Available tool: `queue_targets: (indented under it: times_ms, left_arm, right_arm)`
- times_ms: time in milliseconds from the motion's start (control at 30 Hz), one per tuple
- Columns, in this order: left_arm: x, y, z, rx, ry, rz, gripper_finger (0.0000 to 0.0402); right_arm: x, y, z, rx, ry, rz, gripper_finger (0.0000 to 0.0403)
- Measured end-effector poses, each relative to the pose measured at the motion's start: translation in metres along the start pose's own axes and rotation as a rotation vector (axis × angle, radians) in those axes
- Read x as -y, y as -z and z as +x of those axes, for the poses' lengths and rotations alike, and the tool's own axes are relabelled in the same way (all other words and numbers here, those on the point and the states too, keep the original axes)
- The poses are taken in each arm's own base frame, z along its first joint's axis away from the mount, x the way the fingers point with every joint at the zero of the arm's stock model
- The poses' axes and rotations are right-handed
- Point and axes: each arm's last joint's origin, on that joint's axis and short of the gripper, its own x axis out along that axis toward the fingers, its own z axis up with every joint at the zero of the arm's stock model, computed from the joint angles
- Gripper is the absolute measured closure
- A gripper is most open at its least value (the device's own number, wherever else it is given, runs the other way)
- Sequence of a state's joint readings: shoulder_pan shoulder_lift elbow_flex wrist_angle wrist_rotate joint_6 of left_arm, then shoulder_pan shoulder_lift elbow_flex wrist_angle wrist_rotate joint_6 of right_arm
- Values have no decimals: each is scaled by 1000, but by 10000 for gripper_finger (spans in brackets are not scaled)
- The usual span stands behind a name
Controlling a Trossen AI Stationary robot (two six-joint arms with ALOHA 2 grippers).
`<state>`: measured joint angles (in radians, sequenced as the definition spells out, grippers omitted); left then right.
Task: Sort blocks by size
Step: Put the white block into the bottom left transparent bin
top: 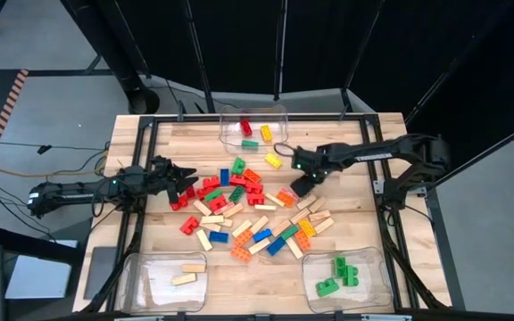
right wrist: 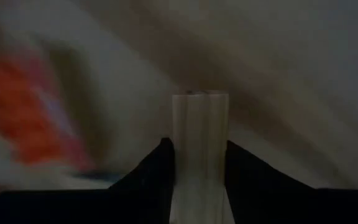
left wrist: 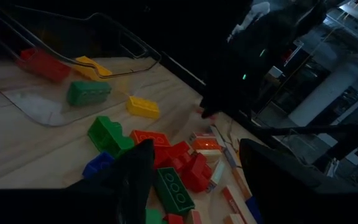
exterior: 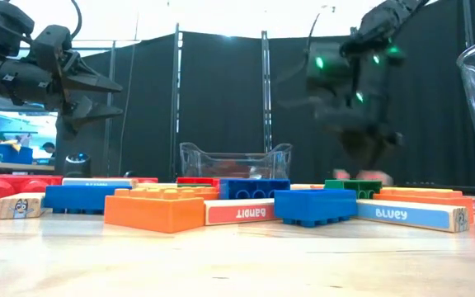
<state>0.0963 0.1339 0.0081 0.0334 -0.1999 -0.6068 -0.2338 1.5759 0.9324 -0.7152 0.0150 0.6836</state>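
Wooden table [top: 355,267] strewn with blocks: right gripper [right wrist: 196,163] pinches a pale tan wooden bar [right wrist: 199,124] for binning; left gripper [top: 188,178] hovers wide.

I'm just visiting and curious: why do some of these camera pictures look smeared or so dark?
Right wrist view: background streaked by motion, only the pale wooden bar between the right gripper's fingers stays sharp. Low view: that arm is a blur. Left wrist view: dim and shadowy. High view: evenly lit, crisp.

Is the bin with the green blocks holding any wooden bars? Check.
No: that bin holds only green blocks; the wooden bars lie in the other near bin.
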Motion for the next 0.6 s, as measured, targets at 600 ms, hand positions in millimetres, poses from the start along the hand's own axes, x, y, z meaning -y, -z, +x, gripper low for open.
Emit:
queue_targets:
  times_ms: [600]
  left_arm:
    - [0,0,0,-2,-3,3,156]
  right_arm:
    - [-236,-23,-82,580,-681,-666,283]
